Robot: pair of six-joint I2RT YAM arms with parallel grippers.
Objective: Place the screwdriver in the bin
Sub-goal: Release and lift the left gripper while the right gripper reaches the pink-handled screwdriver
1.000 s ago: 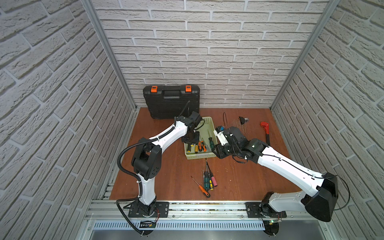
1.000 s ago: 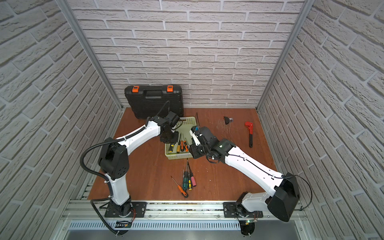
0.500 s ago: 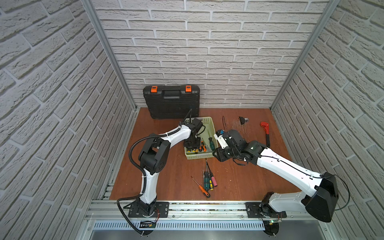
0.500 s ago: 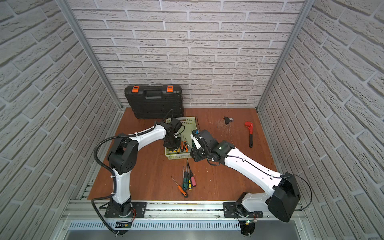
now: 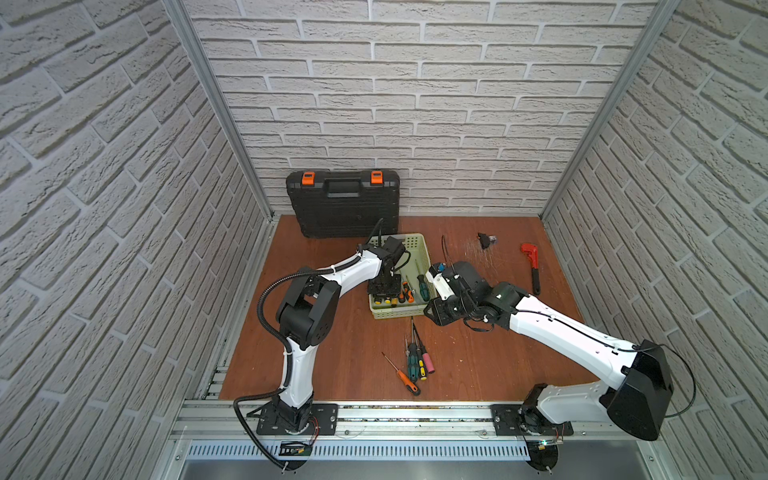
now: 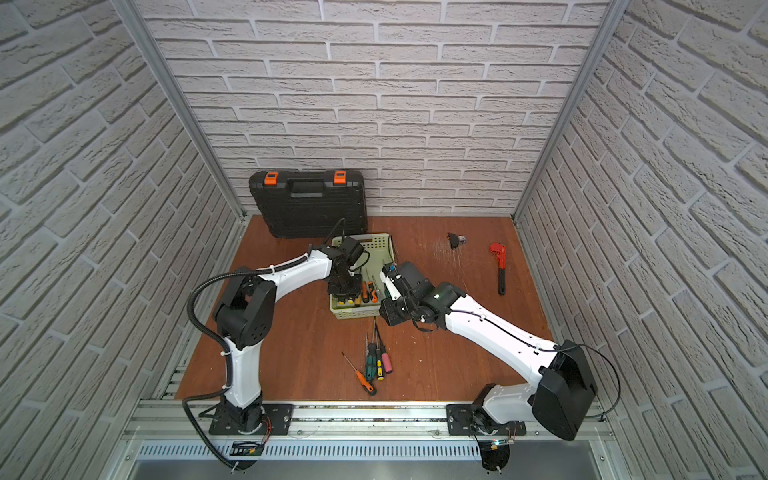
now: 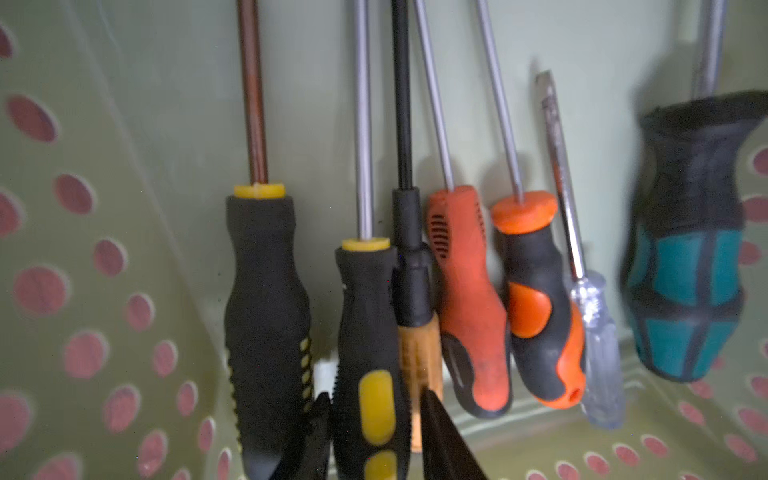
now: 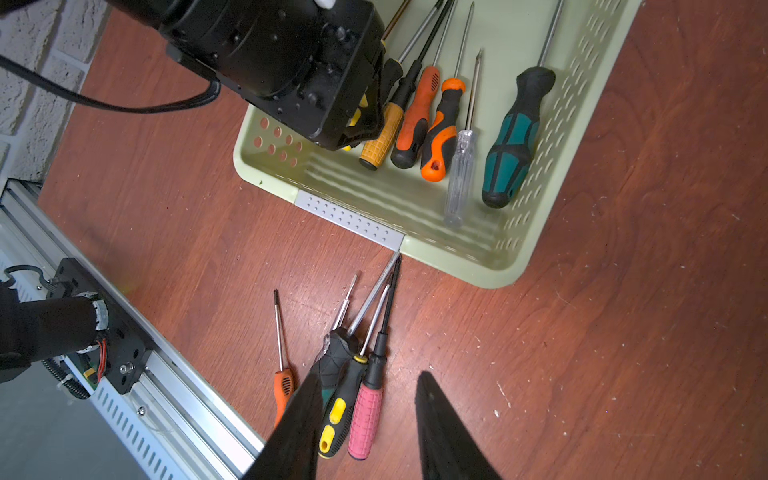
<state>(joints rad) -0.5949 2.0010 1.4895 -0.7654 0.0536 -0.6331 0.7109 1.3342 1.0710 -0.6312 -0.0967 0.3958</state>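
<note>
The pale green bin (image 5: 424, 249) (image 6: 358, 314) holds several screwdrivers lying side by side. My left gripper (image 5: 384, 291) (image 7: 372, 394) is down inside the bin at its near-left corner. A black screwdriver with yellow inserts (image 7: 365, 316) lies on the bin floor between its jaws. They stand slightly apart from the handle, so the gripper is open. My right gripper (image 5: 436, 311) (image 8: 369, 375) hovers open and empty just off the bin's near-right corner. Below it lie loose screwdrivers on the table: a pink-handled one (image 8: 365, 411), a black-and-yellow one (image 8: 338, 409) and an orange one (image 8: 282, 384).
A black tool case (image 5: 343, 208) leans on the back wall behind the bin. A red pipe wrench (image 5: 532, 266) and a small dark part (image 5: 484, 240) lie at the back right. The metal rail (image 8: 174, 399) runs along the table's front edge.
My left gripper has come down into the bin with the black-and-yellow screwdriver and its jaws have spread a little. The right arm has barely shifted.
</note>
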